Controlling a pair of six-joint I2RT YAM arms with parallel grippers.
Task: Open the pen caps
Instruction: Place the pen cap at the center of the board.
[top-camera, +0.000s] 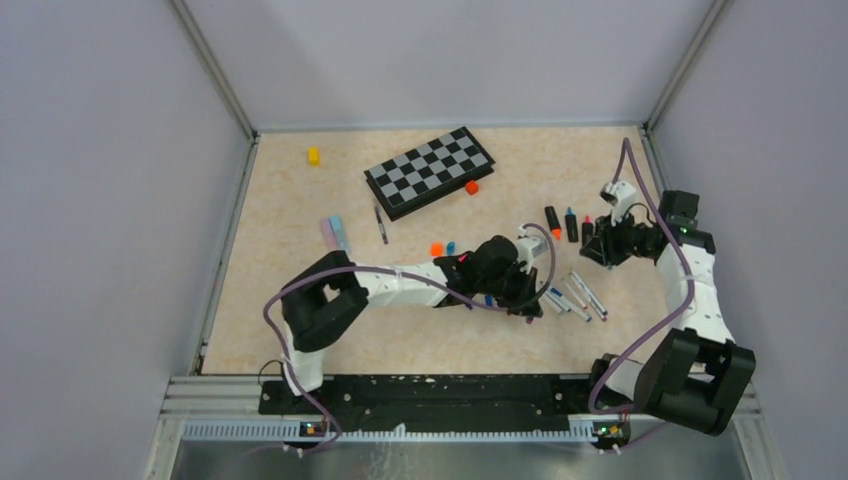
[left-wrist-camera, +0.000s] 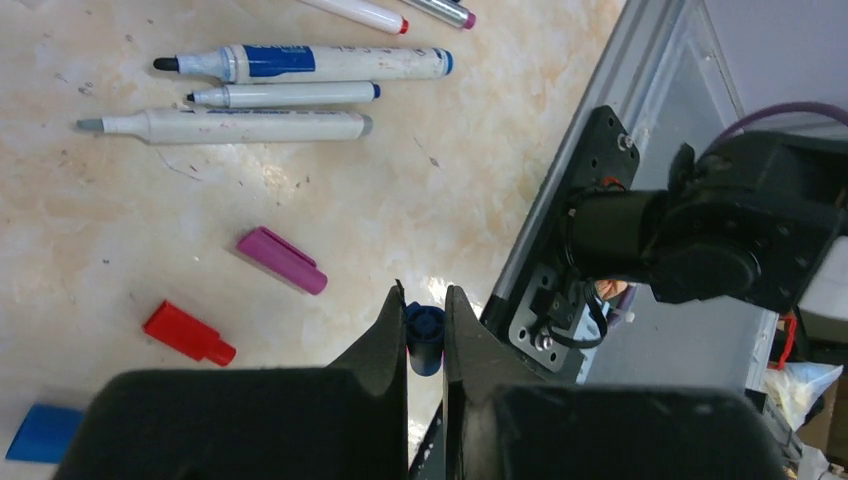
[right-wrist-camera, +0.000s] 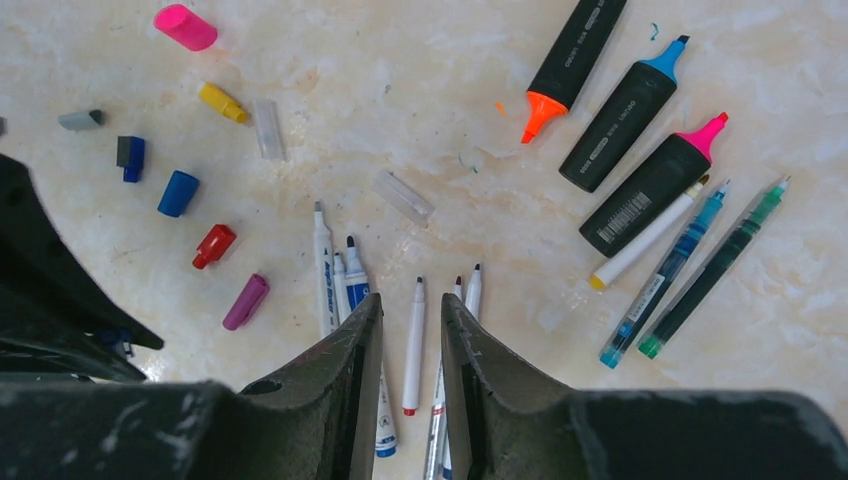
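1. The left pincer (left-wrist-camera: 424, 305) is clamped on a dark blue pen cap (left-wrist-camera: 425, 342), near the bench (left-wrist-camera: 420, 180) edge; probably just pulled off, ready to drop among the loose caps (left-wrist-camera: 282, 260).
2. That cap's long axis seems to run along the fingers, ribbed end towards the camera.
3. The right pincer (right-wrist-camera: 411, 300) hangs slightly apart, empty, above uncapped white markers (right-wrist-camera: 323, 270) whose tips point away from it.
4. Three black highlighters (right-wrist-camera: 620, 115) lie parallel, blue and pink tips pointing diagonally away, orange tip pointing back.

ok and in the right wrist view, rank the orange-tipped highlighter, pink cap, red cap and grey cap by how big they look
1. orange-tipped highlighter, clearly largest
2. pink cap
3. red cap and grey cap: too alike in size to rank
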